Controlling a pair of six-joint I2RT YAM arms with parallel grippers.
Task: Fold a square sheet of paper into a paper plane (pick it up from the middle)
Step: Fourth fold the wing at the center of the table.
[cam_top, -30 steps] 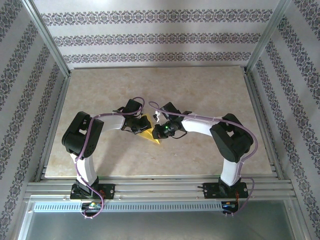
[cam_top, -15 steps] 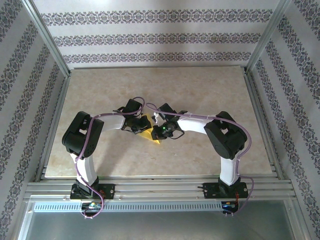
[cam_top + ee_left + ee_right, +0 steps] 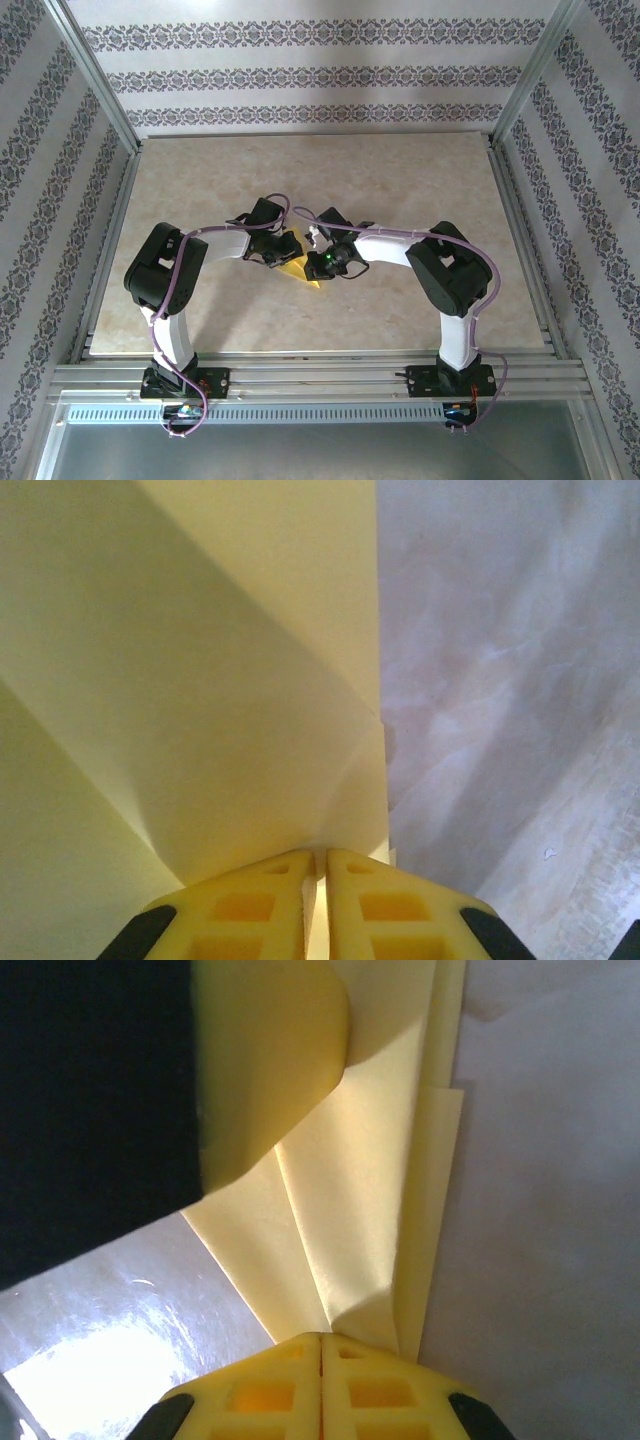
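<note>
While left gripper [image 3: 318, 865] is slightly open and right gripper [image 3: 320, 1345] pinches it tight, creased yellow paper sheet [image 3: 296, 264] sits mid-counter [image 3: 400, 190] between arms. Risk: arms pulling apart tears thin paper; uneven tension skews crease; stacked layers slip from grip, fold springs open.

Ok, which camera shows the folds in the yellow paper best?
The right wrist view: the paper fans out in several creased layers from the right gripper, which is shut on it. The left wrist view gives one broad face with a single crease; the top view shows just a small yellow wedge.
</note>
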